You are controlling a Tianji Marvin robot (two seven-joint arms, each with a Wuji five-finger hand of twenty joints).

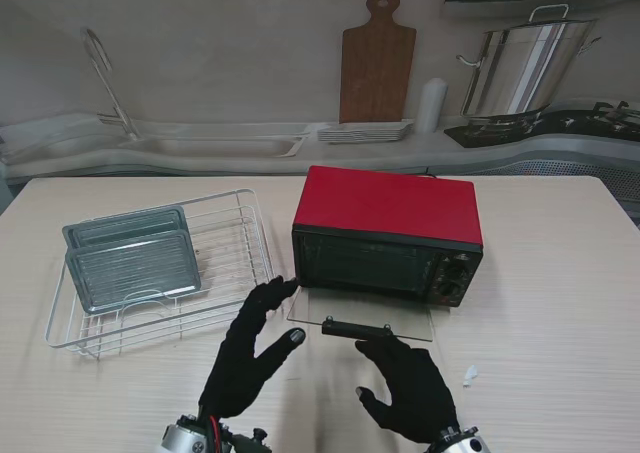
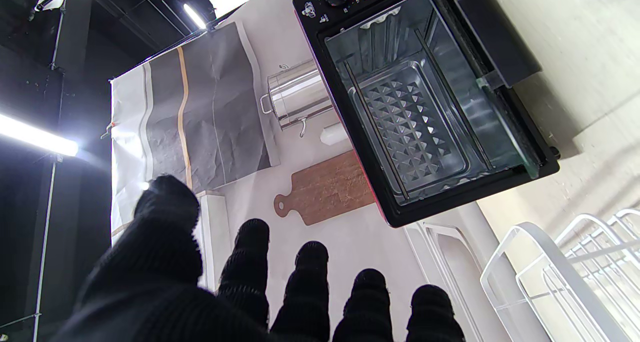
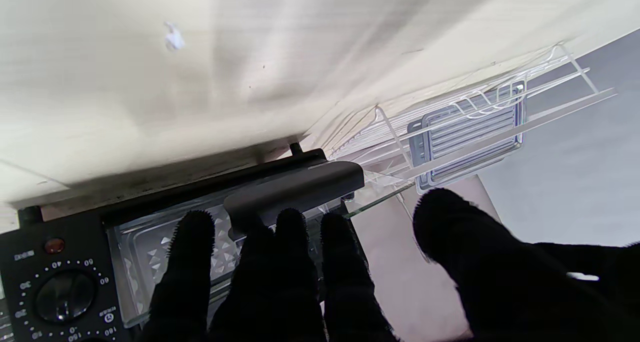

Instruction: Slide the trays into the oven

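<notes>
Wire rack (image 1: 240, 273) at 9 o'clock on the bench (image 1: 560, 303), holding two metal trays (image 1: 135, 268) upright. Left hand (image 1: 250, 348), fingers spread, holding nothing, at 6 o'clock. Red oven (image 1: 390, 228) at centre, glass door (image 1: 365, 318) lowered part-way. Right hand (image 1: 405, 383), fingers spread, fingertips just beside the door handle (image 1: 355, 329).
</notes>
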